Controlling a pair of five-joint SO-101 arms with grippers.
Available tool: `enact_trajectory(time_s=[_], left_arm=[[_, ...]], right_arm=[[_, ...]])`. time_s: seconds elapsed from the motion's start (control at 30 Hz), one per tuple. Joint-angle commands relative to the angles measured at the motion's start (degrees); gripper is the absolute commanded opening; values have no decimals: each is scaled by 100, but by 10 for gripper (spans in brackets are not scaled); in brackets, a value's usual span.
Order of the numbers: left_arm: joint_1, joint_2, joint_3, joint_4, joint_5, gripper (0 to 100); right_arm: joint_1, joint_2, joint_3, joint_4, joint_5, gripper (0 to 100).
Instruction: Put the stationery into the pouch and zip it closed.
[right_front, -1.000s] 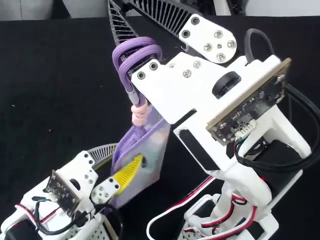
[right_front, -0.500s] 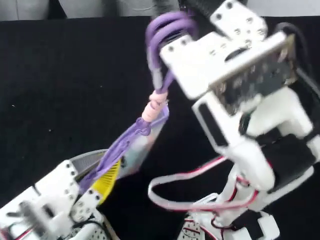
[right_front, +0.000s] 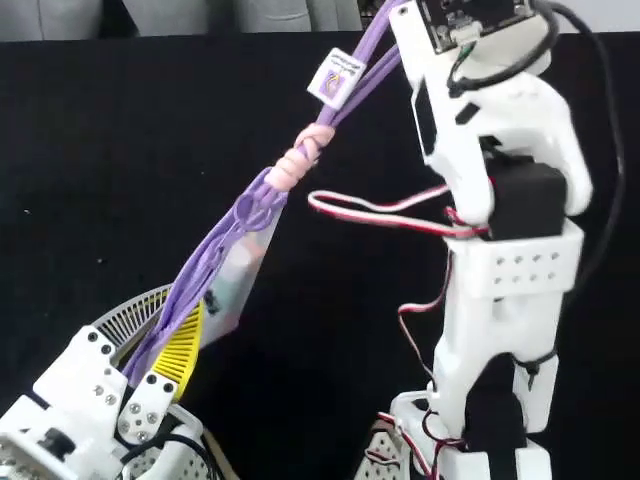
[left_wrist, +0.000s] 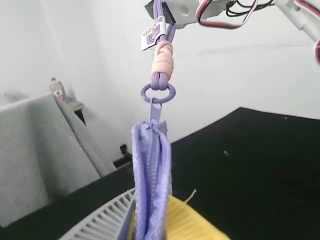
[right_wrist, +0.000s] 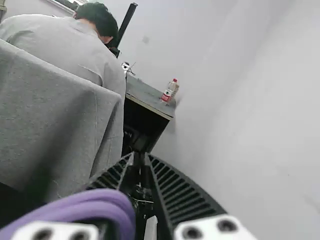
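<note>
Softness decides how the pouch (right_front: 222, 262) handles. It is thin lilac fabric with a see-through panel (right_front: 240, 275), light and floppy, so I'd expect it to fold or twist wherever it isn't pulled taut. The firm places to grip, by my reckoning, are the stitched edge along the zip (left_wrist: 151, 165) and the cord (right_front: 355, 70) tied to the slider. The slick panel looks likely to slip.

Right now the pouch is lifted clear of the table (right_front: 100, 150), strung on a slant above it. The left gripper (right_front: 172, 322), well above the table, is clamped on the pouch's bottom end, with a yellow finger (right_front: 185, 345) on one side and a grey ribbed finger (right_front: 125, 318) on the other. The right gripper (right_wrist: 137, 159), high above the table, has its black fingers (right_wrist: 175, 192) drawn together with the purple cord caught at their root, and the line runs tight.

The purple zip runs the pouch's length to a ring (left_wrist: 158, 92). Beyond that come a pink wrapping (right_front: 303, 158) on the doubled cord and a small white tag (right_front: 337, 77). The zip seems drawn shut to the ring end. Something dark shows through the panel, but I can't tell what.
</note>
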Motion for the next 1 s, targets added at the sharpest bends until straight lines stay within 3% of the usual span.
enact_trajectory(time_s=[0.0, 0.3, 0.53, 0.97], left_arm=[[-66, -97, -347, 35, 158, 27], [-75, -97, -1042, 211, 325, 27], [-75, -97, -1130, 255, 352, 27], [-66, -79, -752, 176, 343, 29]], right_arm=[[765, -119, 708, -958, -35, 11], [1495, -110, 2079, -2215, 9, 11], [2013, 215, 2299, -2681, 9, 11], [1829, 813, 1059, -1609, -44, 11]])
